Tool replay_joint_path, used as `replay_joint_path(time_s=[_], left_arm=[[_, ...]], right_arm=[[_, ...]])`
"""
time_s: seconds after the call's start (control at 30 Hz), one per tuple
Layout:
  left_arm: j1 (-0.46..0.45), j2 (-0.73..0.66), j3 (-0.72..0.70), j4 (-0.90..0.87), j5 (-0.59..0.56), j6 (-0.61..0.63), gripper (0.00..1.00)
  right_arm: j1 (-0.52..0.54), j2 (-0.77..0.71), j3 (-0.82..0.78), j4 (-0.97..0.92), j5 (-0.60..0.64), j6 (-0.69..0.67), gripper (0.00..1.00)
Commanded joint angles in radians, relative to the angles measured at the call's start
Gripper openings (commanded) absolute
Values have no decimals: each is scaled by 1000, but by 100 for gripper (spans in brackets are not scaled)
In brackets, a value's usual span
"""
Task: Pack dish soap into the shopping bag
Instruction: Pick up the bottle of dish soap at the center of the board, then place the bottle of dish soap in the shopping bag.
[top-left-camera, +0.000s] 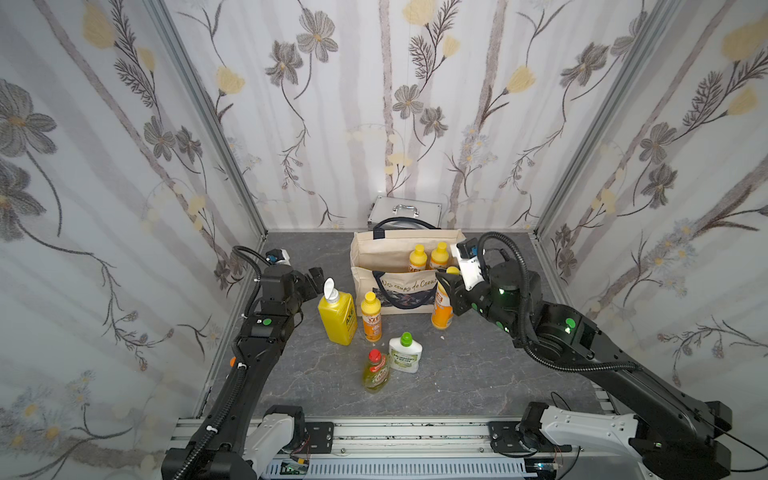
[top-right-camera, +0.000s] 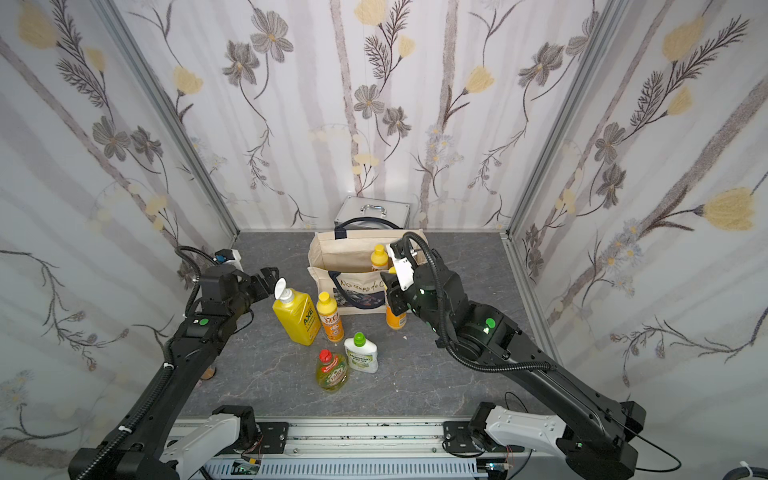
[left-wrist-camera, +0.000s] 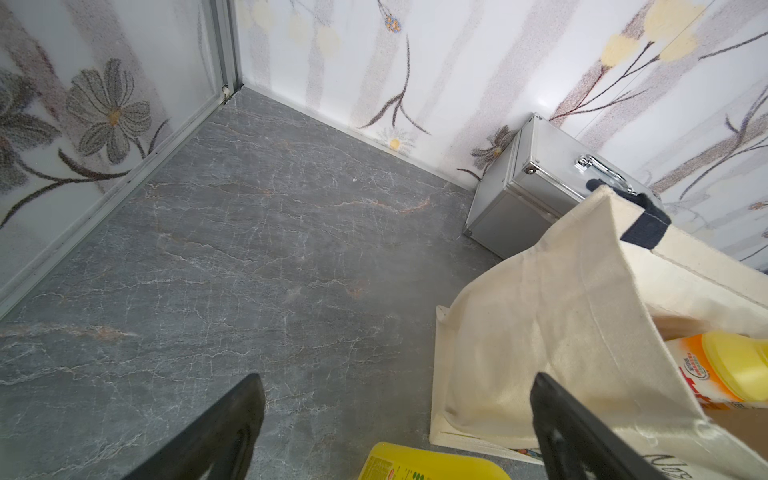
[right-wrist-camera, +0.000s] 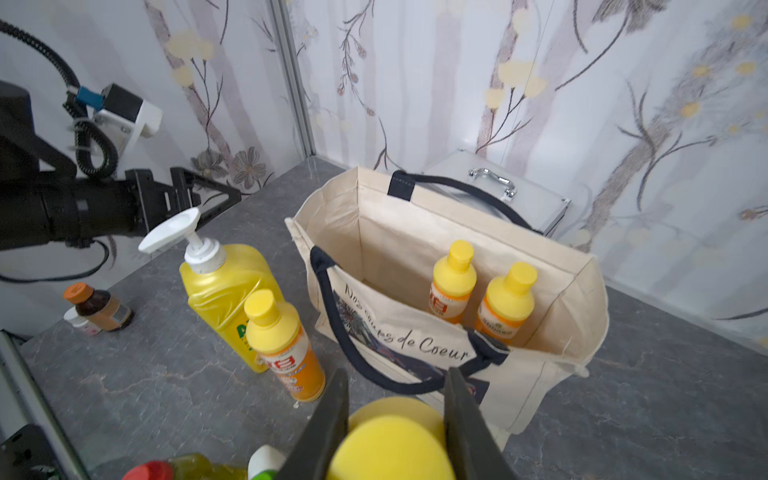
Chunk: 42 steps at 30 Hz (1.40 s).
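Two bottles are packed in the bag; a third bottle, gripped by the right pincer, should next be lifted in.

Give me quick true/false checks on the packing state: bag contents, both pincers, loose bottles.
1. Two orange bottles stand inside the shopping bag. True.
2. The right pincer is open. False: it is shut on the yellow cap of a third orange bottle, outside the bag.
3. The left pincer is open and empty. True.
4. The green-capped white bottle is in the bag. False: it stands on the table beside the red-capped bottle.
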Motion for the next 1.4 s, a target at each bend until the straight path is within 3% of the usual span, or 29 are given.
replay_joint_path(time_s=[0.0,0.13,0.43,0.63,1.13,1.37], left_arm=[[0,2,6,5,0,-5,100],[-2,-9,5,0,-6,-3,100],[-9,-17,7,-5,-3,-4,100],[-21,-17,0,-9,19,-16,100],[-24,6,0,-7,5,-7,100],[-24,9,-2,-3,-10,-2,100]], right_arm=[[-19,98,203,5,20,-103,0],[-65,233,429,11,21,-136,0],[-149,484,714,105,-100,-139,0],[-171,576,732,219,-179,-111,0],[-241,771,777,269,-334,-39,0],[-247,833,772,239,-342,-34,0]])
